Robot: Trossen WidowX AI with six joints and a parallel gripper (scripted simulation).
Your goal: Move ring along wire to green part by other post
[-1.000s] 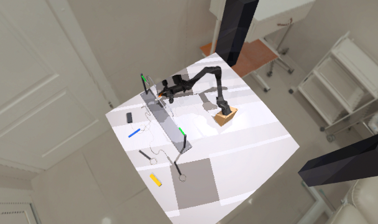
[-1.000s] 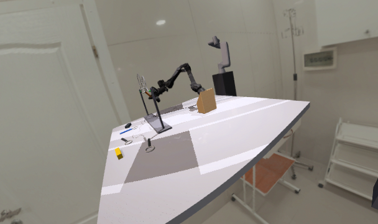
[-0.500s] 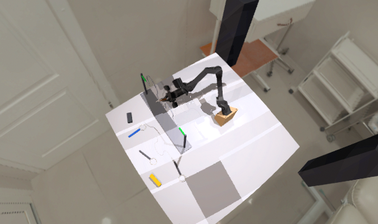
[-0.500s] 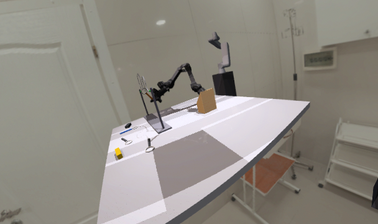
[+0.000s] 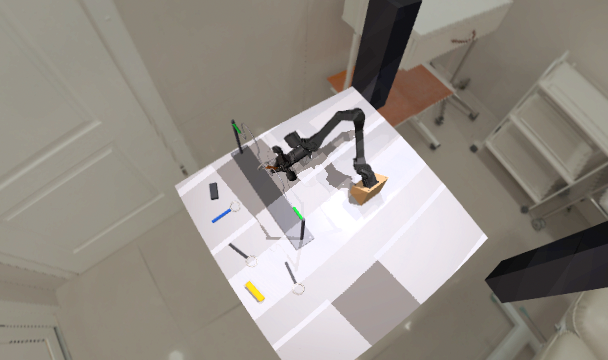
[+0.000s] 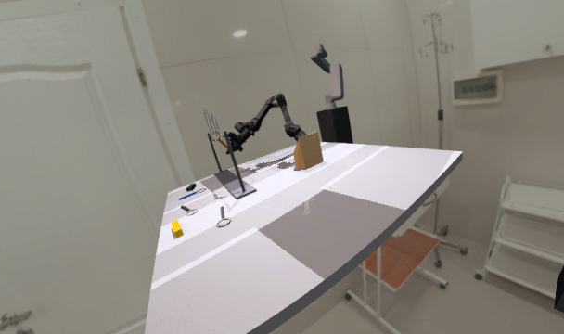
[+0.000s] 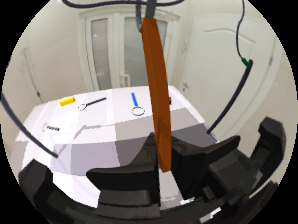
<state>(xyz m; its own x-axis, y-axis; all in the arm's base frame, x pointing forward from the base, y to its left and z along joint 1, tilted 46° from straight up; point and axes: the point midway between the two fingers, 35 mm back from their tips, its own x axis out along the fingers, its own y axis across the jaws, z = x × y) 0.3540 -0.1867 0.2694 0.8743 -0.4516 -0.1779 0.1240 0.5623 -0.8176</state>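
My gripper (image 5: 276,169) (image 6: 228,147) (image 7: 156,135) is shut on the orange handle (image 5: 271,167) (image 6: 223,143) (image 7: 158,90). The handle points away from the fingers. Its pale ring (image 6: 215,136) is up at the wire, between the two posts; the top edge of the wrist view cuts it off. Whether it touches the wire is too small to tell. The thin grey wire (image 7: 238,36) bends up and down between the posts. One green part (image 5: 236,128) (image 7: 245,62) is by the far post (image 5: 238,142) (image 7: 231,106), the other green part (image 5: 297,213) by the near post (image 5: 302,231) (image 6: 236,162).
The posts stand on a dark base plate (image 5: 304,240) (image 6: 247,192). Beyond it lie a black block (image 5: 213,191) (image 6: 191,186), a blue stick (image 5: 221,216) (image 6: 187,196) (image 7: 134,99) with a ring, dark sticks with rings and a yellow block (image 5: 254,291) (image 6: 177,228) (image 7: 67,101). My arm's base is on a wooden wedge (image 6: 310,150).
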